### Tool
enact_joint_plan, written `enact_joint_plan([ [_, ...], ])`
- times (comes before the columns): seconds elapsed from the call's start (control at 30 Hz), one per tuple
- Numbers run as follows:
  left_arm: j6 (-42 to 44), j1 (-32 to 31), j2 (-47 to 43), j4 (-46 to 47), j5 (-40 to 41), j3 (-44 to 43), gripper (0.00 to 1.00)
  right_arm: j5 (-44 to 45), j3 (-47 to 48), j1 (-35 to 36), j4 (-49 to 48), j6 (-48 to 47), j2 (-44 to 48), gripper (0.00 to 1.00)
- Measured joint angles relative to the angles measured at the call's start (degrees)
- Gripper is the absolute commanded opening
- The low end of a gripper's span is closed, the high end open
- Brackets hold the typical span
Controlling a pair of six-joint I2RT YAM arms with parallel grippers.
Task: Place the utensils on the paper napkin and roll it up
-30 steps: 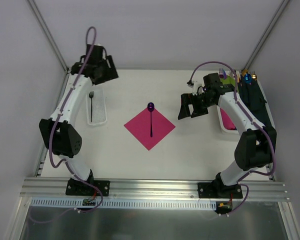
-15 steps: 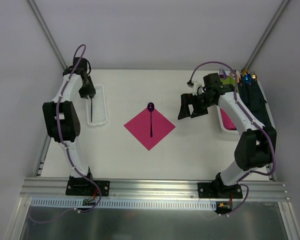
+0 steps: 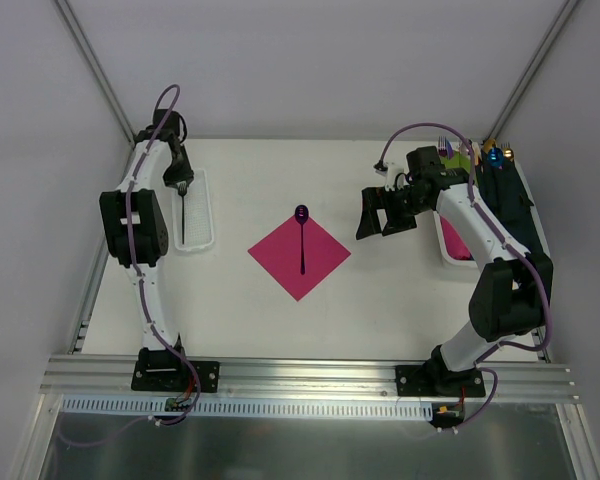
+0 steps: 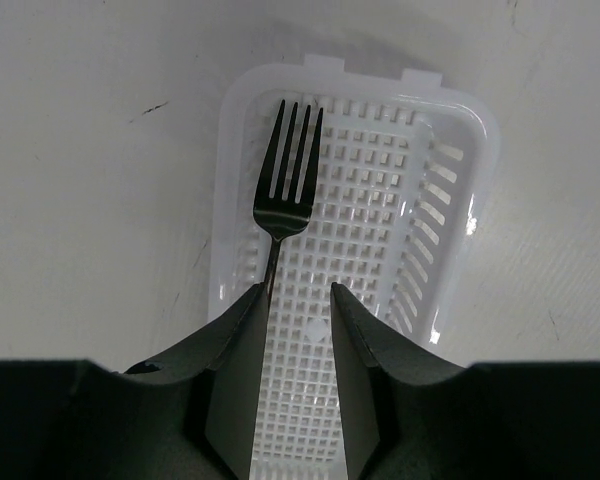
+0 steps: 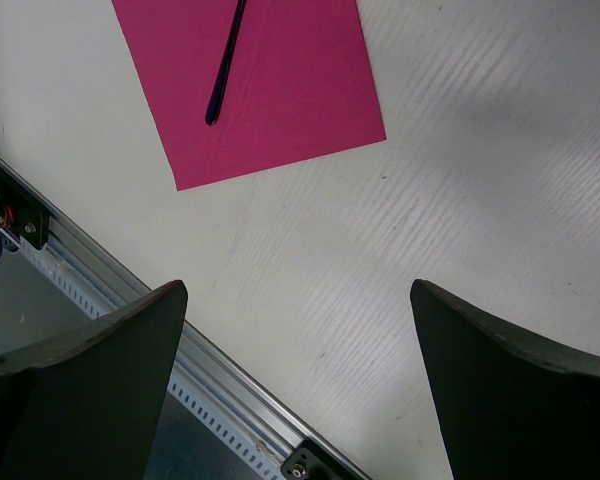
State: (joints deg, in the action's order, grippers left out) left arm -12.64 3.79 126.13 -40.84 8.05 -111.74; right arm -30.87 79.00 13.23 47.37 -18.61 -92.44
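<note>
Fork (image 4: 288, 170) lying lengthwise in the white tray (image 4: 450, 200), tines toward the far wall, left gripper (image 4: 298, 300) narrowly apart at its handle, spoon (image 3: 302, 240) bowl-far along the napkin (image 3: 320, 262), right gripper (image 5: 295, 290) spread wide.

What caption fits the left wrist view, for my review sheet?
Left tool hovers over the handle of the dark fork, lying in a white perforated basket; jaws not yet clamped.

White slotted tray (image 3: 206, 218) left, rolled bundles (image 3: 508, 195) right.
</note>
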Motion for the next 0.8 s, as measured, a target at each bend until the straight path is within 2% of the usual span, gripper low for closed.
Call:
enact_joint_plan([
  [0.23, 0.0, 0.0, 3.0, 0.0, 0.2, -0.5, 0.35, 0.0, 0.0, 0.0, 0.0, 0.0, -0.2, 0.99],
  [0.5, 0.1, 0.0, 6.7, 0.3, 1.7, -1.2, 0.43, 0.1, 0.0, 0.0, 0.0, 0.0, -1.2, 0.99],
  [0.7, 0.3, 0.0, 8.6, 0.3, 3.0, -2.9, 0.42, 0.1, 0.0, -0.1, 0.0, 0.0, -1.6, 0.99],
  [0.8, 0.3, 0.0, 8.8, 0.6, 3.0, -3.2, 0.38, 0.2, 0.0, -0.2, 0.0, 0.0, -1.9, 0.99],
])
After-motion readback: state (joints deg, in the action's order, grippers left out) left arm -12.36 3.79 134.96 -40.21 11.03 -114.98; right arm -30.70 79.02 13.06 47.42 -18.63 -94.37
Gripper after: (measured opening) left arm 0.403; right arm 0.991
